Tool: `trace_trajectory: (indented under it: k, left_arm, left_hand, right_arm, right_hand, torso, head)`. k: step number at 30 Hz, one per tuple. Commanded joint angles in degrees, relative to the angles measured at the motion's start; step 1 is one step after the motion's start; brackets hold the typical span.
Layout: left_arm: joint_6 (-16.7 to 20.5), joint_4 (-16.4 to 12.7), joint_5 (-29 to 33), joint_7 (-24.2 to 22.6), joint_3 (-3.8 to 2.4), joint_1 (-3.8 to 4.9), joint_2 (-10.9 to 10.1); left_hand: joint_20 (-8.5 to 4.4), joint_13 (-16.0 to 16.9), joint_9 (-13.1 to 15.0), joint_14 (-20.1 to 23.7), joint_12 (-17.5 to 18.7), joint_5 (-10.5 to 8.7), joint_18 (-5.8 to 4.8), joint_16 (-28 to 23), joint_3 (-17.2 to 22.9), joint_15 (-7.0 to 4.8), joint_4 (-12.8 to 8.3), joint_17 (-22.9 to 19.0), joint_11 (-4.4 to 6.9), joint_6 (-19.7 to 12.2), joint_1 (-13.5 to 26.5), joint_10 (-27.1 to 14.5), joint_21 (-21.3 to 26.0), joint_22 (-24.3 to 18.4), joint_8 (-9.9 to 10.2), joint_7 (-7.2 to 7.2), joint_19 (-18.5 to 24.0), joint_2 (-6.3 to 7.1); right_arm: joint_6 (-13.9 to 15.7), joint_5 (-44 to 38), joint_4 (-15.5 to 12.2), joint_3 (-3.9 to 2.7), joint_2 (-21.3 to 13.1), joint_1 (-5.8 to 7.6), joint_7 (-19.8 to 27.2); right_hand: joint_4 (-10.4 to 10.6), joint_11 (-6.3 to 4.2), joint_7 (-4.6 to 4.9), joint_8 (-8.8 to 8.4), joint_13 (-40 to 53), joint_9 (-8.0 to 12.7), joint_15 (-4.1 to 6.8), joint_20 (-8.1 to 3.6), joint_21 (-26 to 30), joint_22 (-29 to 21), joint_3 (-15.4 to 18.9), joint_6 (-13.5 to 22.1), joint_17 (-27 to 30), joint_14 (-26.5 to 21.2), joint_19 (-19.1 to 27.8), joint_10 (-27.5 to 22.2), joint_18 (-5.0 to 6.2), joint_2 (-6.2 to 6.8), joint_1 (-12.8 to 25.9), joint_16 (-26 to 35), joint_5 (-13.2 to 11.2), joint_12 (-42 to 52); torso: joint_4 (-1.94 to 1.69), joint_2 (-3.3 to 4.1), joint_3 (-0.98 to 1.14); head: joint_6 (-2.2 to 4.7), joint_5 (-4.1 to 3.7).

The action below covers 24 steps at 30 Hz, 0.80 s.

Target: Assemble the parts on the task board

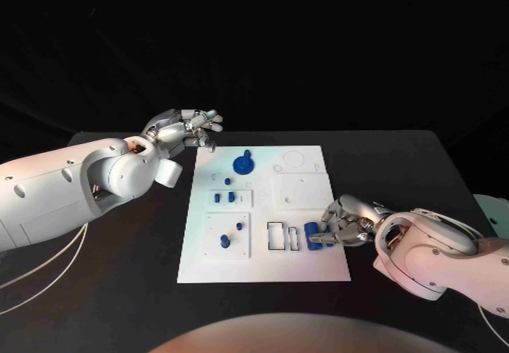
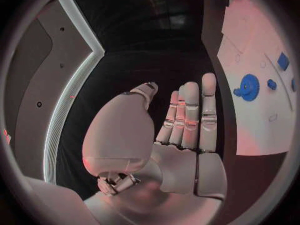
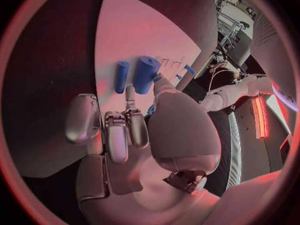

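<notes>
Probably a robotics lab: black-draped table [image 1: 127, 220], white task board [image 1: 265, 265], dark backdrop.

Right robot hand [image 1: 345, 223] touches blue parts [image 1: 315, 234] at the task board [image 1: 265, 265] edge.

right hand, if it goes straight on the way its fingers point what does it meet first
Most likely the thicker blue cylinder lying on the task board: the right hand has its fingers aimed at it, apparently touching it already, though depth is unclear.

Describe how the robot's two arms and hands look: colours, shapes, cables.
Both arms are glossy white with rounded, bulbous shells. The left arm has thin white cables trailing beneath it. The left hand and right hand are silver metal, with smooth segmented fingers and rounded palm covers.
</notes>
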<state>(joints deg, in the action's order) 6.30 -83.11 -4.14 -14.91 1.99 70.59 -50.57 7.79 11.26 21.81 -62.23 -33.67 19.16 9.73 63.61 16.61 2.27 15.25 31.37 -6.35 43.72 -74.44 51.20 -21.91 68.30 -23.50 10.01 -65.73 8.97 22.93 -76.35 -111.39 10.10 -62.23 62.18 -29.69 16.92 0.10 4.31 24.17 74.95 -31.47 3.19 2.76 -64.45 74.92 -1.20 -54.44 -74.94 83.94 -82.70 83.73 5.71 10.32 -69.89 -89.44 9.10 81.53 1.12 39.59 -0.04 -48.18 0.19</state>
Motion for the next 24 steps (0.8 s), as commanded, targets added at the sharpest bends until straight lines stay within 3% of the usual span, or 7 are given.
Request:
trace_trajectory:
  k: [1,13,17,20,24]
  left_arm:
    - [-0.7,-0.2,0.2,-0.6,-0.02,0.01,0.0]
    - [-0.7,-0.3,0.2,-0.5,-0.01,0.01,-0.1]
    - [-0.7,-0.3,0.2,-0.5,-0.01,0.01,-0.2]
    - [-0.7,-0.3,0.2,-0.5,-0.01,0.01,-0.2]
    - [-0.7,-0.4,0.2,-0.5,-0.01,0.01,-0.3]
  left_hand:
    - [0.31,0.0,0.1,0.3,-0.3,-0.21,0.5,0.2,-0.2,0.01,0.3,-0.1,0.04,-0.4,-0.1,-0.4,0.3,-0.1,-0.2,0.07,-0.3,-0.46]
    - [0.31,0.0,0.1,0.3,-0.3,-0.21,0.5,0.2,-0.2,0.01,0.3,-0.1,0.04,-0.4,-0.1,-0.4,0.3,-0.1,-0.2,0.07,-0.3,-0.46]
    - [0.31,0.0,0.1,0.3,-0.3,-0.21,0.5,0.2,-0.2,0.01,0.3,-0.1,0.04,-0.4,-0.1,-0.4,0.3,-0.1,-0.2,0.07,-0.3,-0.46]
    - [0.31,0.0,0.1,0.3,-0.3,-0.21,0.5,0.2,-0.2,0.01,0.3,-0.1,0.04,-0.4,-0.1,-0.4,0.3,-0.1,-0.2,0.07,-0.3,-0.46]
    - [0.34,0.0,0.1,0.3,-0.4,-0.14,0.5,0.3,-0.3,0.02,0.4,-0.2,0.02,-0.5,-0.1,-0.5,0.4,-0.1,-0.3,0.08,-0.3,-0.56]
  right_arm:
    - [-1.6,-2.0,0.1,0.02,0.4,-0.29,-0.7]
    - [-3.0,-3.6,1.4,0.02,2.7,-1.17,-1.1]
    - [-2.9,-3.8,1.9,0.02,3.3,-1.49,-1.3]
    - [-1.7,-3.7,2.0,0.02,3.5,-1.72,-1.2]
    - [2.0,-3.2,1.7,0.02,3.6,-1.94,-0.4]
  right_hand:
    - [0.0,-0.04,-0.04,0.36,4.7,-0.1,0.31,0.0,-0.3,6.9,0.4,-0.3,-14.4,5.9,-0.4,0.2,-0.92,-0.27,0.0,-0.4,0.4,0.3]
    - [0.0,-0.14,-0.15,0.5,4.9,-0.2,0.4,-0.08,-0.3,6.9,0.2,-0.5,-14.4,5.9,-0.4,0.3,-0.93,-0.56,-0.1,-0.4,0.7,0.4]
    - [-0.1,-0.3,-0.3,0.49,5.1,-0.4,0.55,-0.25,-0.3,7.0,-0.4,-0.7,-14.4,5.9,-0.4,0.3,-0.95,-1.1,-1.0,-0.4,2.3,0.5]
    - [-0.1,-0.37,-0.38,0.52,5.3,-0.4,0.61,-0.31,-0.4,7.1,-0.7,-0.9,-14.5,5.9,-0.4,0.4,-0.95,-1.42,-1.3,-0.4,3.1,0.6]
    - [-0.1,-0.98,-1.09,0.18,7.4,-0.4,1.09,-0.73,-1.7,7.7,-1.9,-3.1,-15.1,6.1,-0.8,1.7,-1.17,-2.2,-1.6,-0.6,6.1,2.2]
  torso:
    - [-0.01,0.04,-0.04]
    - [-0.06,0.08,-0.06]
    - [-0.06,0.05,-0.09]
    - [-0.04,0.03,-0.08]
    - [0.01,0.0,-0.07]
  head:
    - [0.04,0.3]
    - [-0.14,0.52]
    - [-0.12,0.53]
    - [-0.18,0.57]
    - [-0.18,0.6]
